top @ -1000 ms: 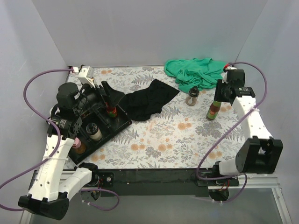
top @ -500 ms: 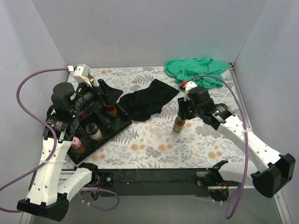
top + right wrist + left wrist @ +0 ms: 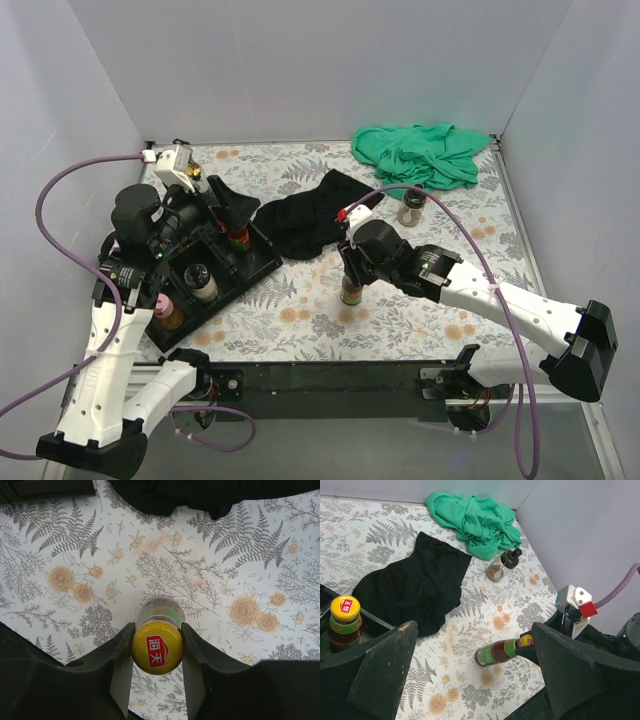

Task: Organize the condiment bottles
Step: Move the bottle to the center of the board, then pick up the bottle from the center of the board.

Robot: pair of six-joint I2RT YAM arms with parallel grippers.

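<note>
Right now my right tool is clamped on the cap of a yellow-capped, green-labelled glass sauce bottle, upright mid-bench just in front of the crumpled black cloth. My left tool is spread wide apart with nothing between its fingers, over the black compartmented tray, where a second yellow-capped sauce bottle stands. A small dark-lidded glass jar stands beside the bunched green cloth.
</note>
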